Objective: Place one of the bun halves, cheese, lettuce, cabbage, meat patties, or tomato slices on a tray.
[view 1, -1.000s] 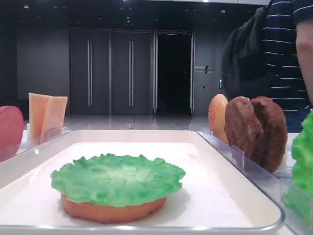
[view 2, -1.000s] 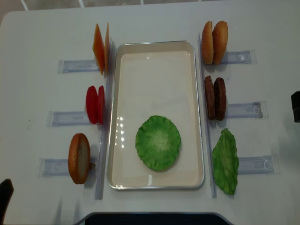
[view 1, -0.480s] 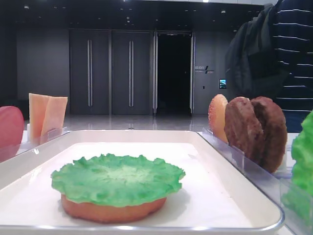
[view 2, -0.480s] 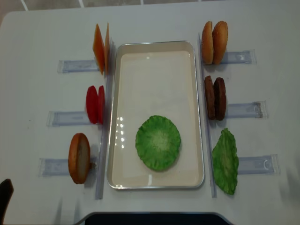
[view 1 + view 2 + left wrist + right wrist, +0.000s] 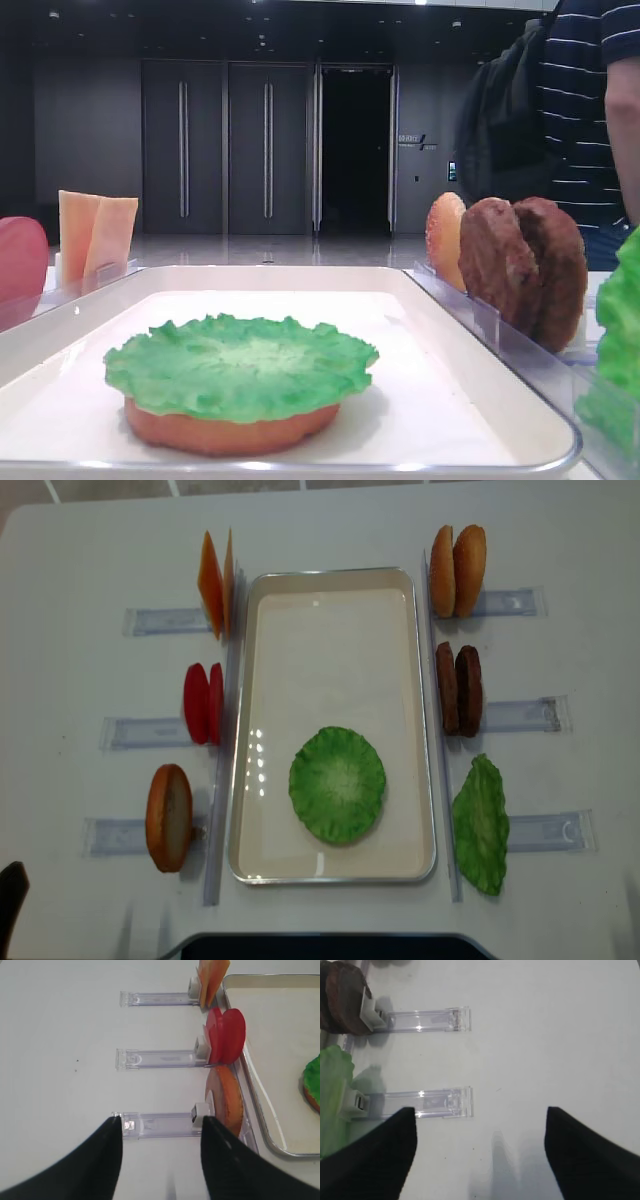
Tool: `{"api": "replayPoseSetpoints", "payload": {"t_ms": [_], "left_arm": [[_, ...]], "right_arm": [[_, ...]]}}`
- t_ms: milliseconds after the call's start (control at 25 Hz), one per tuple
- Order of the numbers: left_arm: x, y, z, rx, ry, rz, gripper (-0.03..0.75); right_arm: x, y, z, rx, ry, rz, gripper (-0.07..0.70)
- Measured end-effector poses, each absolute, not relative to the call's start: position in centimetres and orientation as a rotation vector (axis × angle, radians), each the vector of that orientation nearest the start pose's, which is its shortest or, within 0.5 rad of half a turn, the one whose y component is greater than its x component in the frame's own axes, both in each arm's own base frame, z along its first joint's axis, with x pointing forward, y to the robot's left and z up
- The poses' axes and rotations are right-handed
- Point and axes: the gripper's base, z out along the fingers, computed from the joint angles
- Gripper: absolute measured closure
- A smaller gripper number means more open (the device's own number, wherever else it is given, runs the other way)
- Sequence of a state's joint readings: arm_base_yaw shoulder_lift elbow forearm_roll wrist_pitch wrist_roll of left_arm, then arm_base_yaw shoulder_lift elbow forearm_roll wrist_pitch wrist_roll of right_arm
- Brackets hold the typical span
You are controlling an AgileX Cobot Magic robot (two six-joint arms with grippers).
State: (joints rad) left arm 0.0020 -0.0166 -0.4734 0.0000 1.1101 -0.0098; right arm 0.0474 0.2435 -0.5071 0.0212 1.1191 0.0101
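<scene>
The lettuce lies flat on a bun half in the near part of the tray. Left of the tray stand the cheese, the tomato slices and another bun half. To its right stand two bun halves, the meat patties and the cabbage. My left gripper is open over bare table, left of the bun half. My right gripper is open and empty over bare table, right of the cabbage.
Clear plastic holders run outward from each food stack on the white table. A person in a striped shirt stands behind the table at the back right. A dark part of my left arm shows at the overhead view's lower left corner.
The dark right gripper that showed at the overhead view's right edge a second ago has left that view. The person behind has shifted. No food has moved.
</scene>
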Motion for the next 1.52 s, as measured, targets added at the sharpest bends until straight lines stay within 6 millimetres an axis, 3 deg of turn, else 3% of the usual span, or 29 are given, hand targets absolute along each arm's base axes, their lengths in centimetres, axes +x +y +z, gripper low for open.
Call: {"api": "replayPoseSetpoints", "payload": {"t_ms": [400, 1520], "left_arm": [[-0.7, 0.0, 26.6, -0.012, 2.104, -0.005, 0.325], [-0.7, 0.0, 26.6, -0.012, 2.104, -0.005, 0.325]], "right_arm": [[-0.8, 0.1, 27.1, -0.04, 2.115, 0.061, 0.097], [-0.9, 0.1, 27.1, -0.04, 2.111, 0.062, 0.097]]}}
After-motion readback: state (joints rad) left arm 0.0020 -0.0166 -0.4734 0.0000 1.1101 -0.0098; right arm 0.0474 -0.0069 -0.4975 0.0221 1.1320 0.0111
